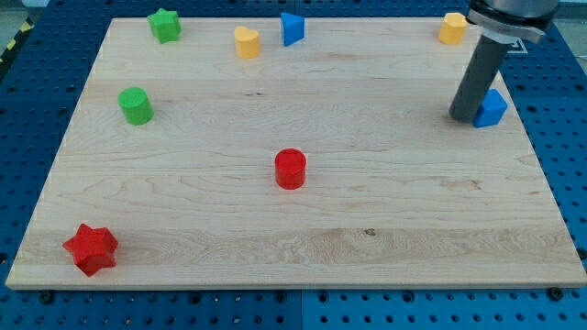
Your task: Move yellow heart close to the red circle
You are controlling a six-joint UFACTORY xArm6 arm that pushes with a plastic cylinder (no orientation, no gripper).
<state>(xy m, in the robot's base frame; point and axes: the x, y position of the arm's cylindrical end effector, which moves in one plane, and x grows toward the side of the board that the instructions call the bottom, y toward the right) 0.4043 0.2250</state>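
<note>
My tip (464, 116), a plain rod with no gripper to open or close, touches the blue block (492, 107); it should circle above the yellow heart-shaped block (246, 41), far to the view's left, and push it down toward the red circular block (291, 169).

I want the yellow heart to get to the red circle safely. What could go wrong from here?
1. My tip sits far from the yellow heart, touching or nearly touching a blue block; moving off carelessly might nudge it.
2. The heart is near the board's top edge, beside another blue block, leaving little room to get behind it.
3. An off-centre push could send it wide of the red circle.
</note>
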